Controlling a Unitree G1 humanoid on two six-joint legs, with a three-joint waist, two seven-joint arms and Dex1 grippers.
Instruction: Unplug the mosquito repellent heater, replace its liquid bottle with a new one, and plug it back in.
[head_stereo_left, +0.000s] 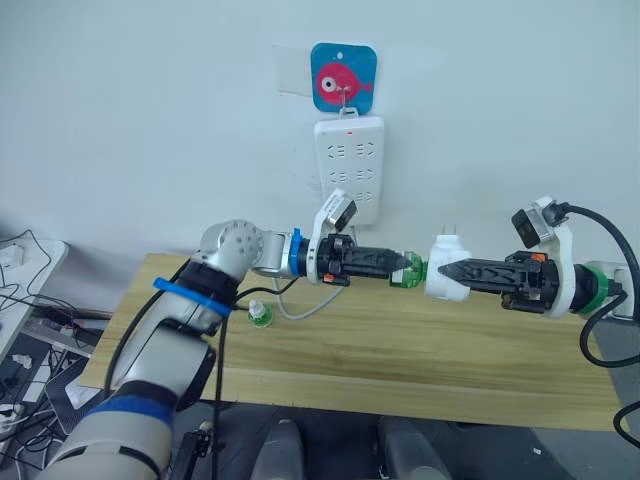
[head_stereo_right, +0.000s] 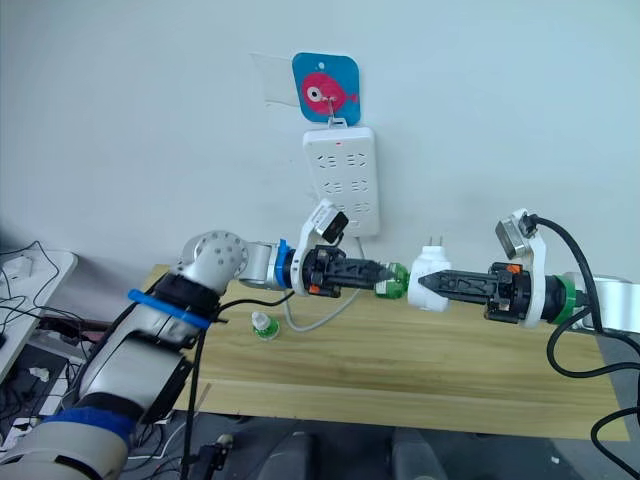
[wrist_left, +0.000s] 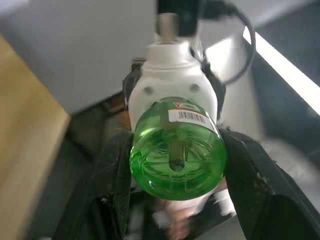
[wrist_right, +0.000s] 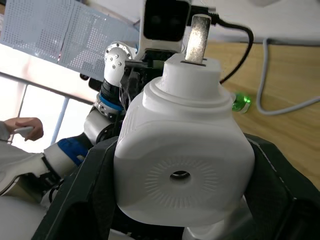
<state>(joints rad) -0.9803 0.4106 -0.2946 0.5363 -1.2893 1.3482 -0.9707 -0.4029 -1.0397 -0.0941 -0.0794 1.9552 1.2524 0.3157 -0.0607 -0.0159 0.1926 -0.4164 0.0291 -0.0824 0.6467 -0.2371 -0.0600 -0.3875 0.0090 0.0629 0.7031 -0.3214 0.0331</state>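
Heater: the mosquito repellent heater (head_stereo_left: 447, 268) is unplugged, held in the air above the wooden table (head_stereo_left: 400, 350), below and right of the power strip (head_stereo_left: 350, 165) on the wall, prongs up.
Right gripper (head_stereo_left: 447, 272): fingers clamped on the heater's white body from its right side.
Green bottle (head_stereo_left: 409, 269): joined to the heater's left end, lying sideways.
Left gripper (head_stereo_left: 405, 265): fingers closed around the green bottle, directly facing the right gripper.
Second bottle (head_stereo_left: 260, 315): small, green, standing on the table, below the left gripper's wrist, well left of the heater.
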